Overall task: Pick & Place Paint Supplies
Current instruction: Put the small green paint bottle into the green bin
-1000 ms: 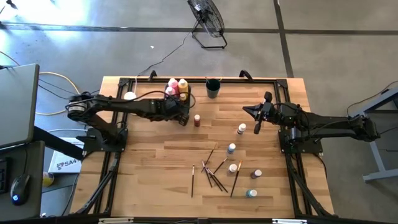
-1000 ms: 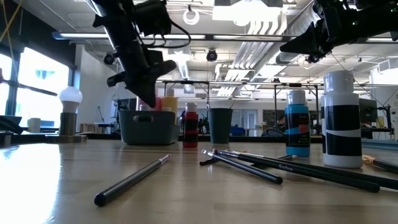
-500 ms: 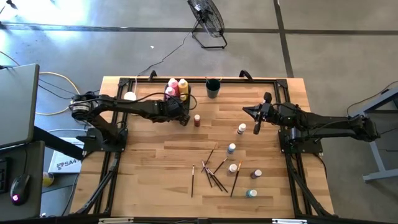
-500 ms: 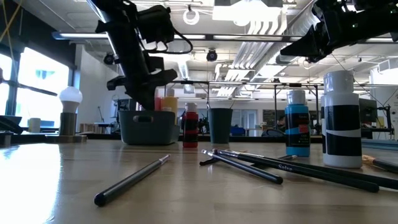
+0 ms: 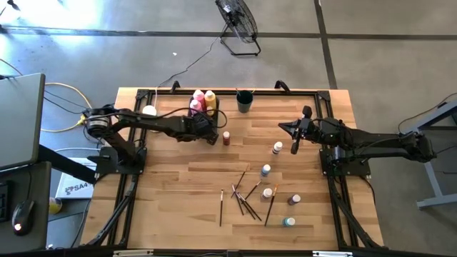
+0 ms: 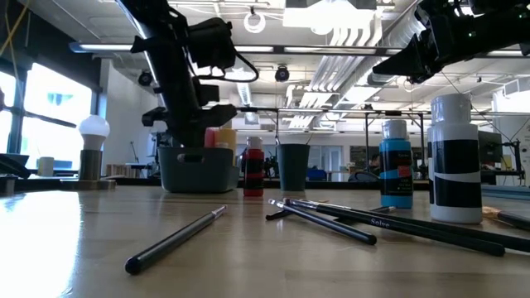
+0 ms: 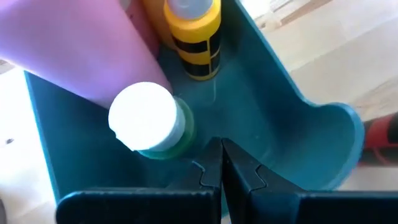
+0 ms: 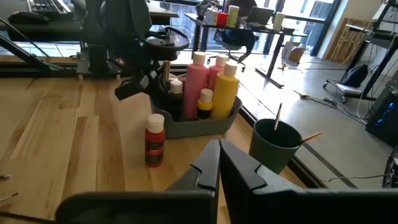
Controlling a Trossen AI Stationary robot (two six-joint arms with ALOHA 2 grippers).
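Bottles are gathering in the grey bin [image 5: 206, 116] at the table's far left: tall pink [image 8: 194, 84] and yellow [image 8: 226, 89] ones stand upright inside with a small green-bodied, white-capped bottle [image 7: 149, 126] beside them, so this looks like the collecting point. The left gripper [image 7: 221, 167] hangs just above the bin's open end, fingers pressed together and holding nothing, probably just after a drop. A red bottle [image 5: 226, 138] stands just right of the bin, likely next. The right gripper [image 5: 295, 140] waits mid-air at the right, also pinched shut and empty. Brushes [image 5: 246, 198] and more small bottles [image 5: 267, 170] lie scattered at the near centre, unsorted. A dark cup [image 5: 245, 101] stands far centre, with brushes in it.
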